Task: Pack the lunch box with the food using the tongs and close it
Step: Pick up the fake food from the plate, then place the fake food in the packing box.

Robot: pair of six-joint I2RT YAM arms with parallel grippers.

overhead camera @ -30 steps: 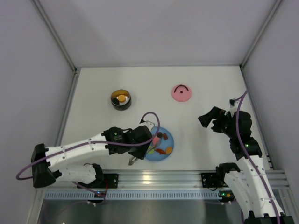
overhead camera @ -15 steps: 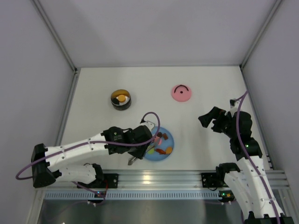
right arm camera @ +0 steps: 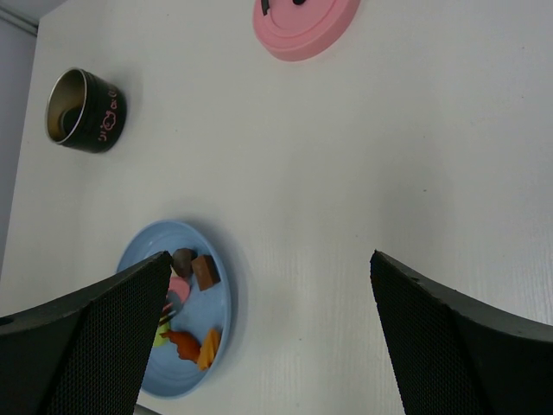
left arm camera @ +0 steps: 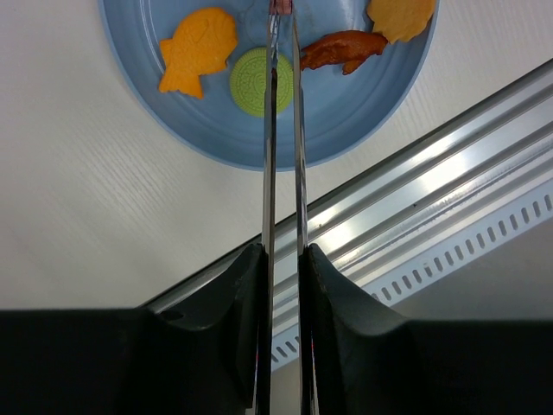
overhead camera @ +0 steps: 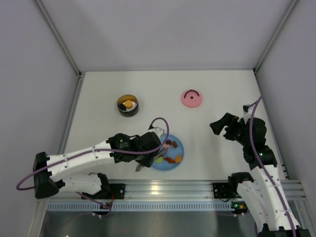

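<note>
My left gripper (left arm camera: pixel 282 255) is shut on the tongs (left arm camera: pixel 270 156), whose two silver arms are squeezed nearly parallel. They reach over the blue plate (left arm camera: pixel 346 112), and their tips meet a pink piece (left arm camera: pixel 278 4) at the frame's top edge. Around them on the plate lie more of the food: an orange fish (left arm camera: pixel 197 49), a green disc (left arm camera: pixel 252 80) and a red-brown piece (left arm camera: pixel 341 50). The lunch box (overhead camera: pixel 128 105) stands uncovered at back left with a yellow piece inside. Its pink lid (overhead camera: pixel 191 98) lies apart at back right. My right gripper (right arm camera: pixel 270 259) hangs open and holds nothing.
The plate (overhead camera: pixel 178 148) sits close to the table's front edge, by the aluminium rail (left arm camera: pixel 449 173). A brown cube (right arm camera: pixel 206 271) and a dark piece (right arm camera: pixel 182 260) lie on its far side. White walls enclose the table on three sides.
The tongs' arms have been pressed closer together over the plate. The left arm has shifted only slightly. The right arm has not moved.
</note>
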